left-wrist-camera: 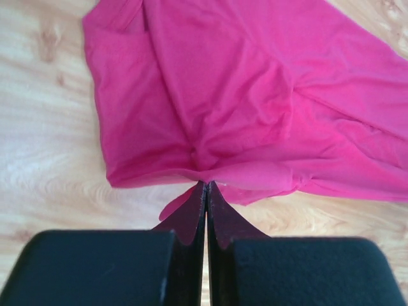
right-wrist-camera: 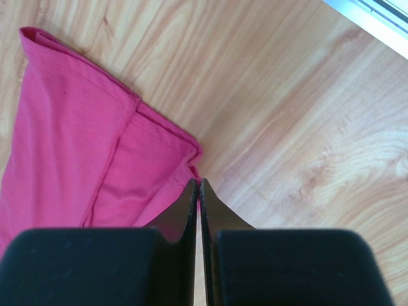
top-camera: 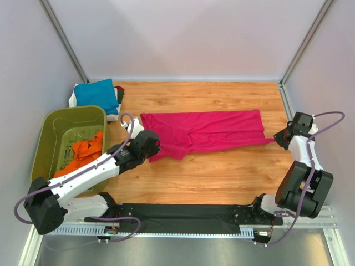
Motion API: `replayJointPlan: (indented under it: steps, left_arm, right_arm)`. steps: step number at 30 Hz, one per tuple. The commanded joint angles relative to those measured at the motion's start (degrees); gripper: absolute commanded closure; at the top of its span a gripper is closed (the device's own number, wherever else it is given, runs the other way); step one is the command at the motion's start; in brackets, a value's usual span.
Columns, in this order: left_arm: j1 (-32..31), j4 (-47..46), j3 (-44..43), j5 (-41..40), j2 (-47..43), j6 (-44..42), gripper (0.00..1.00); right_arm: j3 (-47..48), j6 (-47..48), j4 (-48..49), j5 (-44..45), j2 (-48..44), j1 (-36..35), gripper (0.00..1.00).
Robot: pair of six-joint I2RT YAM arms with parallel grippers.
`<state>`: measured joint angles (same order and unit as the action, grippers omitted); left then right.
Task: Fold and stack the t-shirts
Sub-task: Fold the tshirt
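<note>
Wooden table (top-camera: pixel 222 183) with magenta shirt (top-camera: pixel 211 130); orange shirt (top-camera: pixel 86 151) in basket (top-camera: pixel 55 119) only overhead.

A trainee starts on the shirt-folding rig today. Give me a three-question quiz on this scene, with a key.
1. True or false: the left gripper and the right gripper are each shut on an edge of the magenta t-shirt.
2. Where does the orange t-shirt lie? A: in the green basket. B: under the magenta t-shirt. C: on bare wood.
3. What colour is the top t-shirt of the pile at the far left corner of the table?
Key: 1 true. 2 A. 3 teal-blue.
</note>
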<state>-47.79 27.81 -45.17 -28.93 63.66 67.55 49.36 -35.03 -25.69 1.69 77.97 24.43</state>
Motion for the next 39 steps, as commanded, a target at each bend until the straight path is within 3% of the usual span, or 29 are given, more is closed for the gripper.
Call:
replayJointPlan:
  steps: [1, 11, 15, 29, 39]
  left_arm:
    - [2.08, -4.34, -4.48, 1.50, 2.51, -9.95, 1.00]
    - [6.39, -11.63, -17.40, 10.55, 16.05, -32.45, 1.00]
    - [9.11, -12.34, -21.01, 13.19, 18.60, -37.38, 1.00]
    - [13.25, -15.77, -28.13, 17.76, 25.81, -45.04, 1.00]
    - [15.62, -16.56, -29.54, 13.99, 28.89, -44.88, 1.00]
  right_arm:
    - [3.63, -1.01, 1.70, -0.20, 1.56, -0.34, 1.00]
    - [8.12, -1.27, 2.31, 1.56, 7.45, -2.19, 1.00]
    - [8.47, -1.62, 3.02, 2.00, 9.03, -2.19, 1.00]
    - [10.49, -2.33, 3.64, 3.31, 13.61, -2.28, 1.00]
    - [12.94, -0.13, 2.66, 3.32, 16.94, -2.19, 1.00]
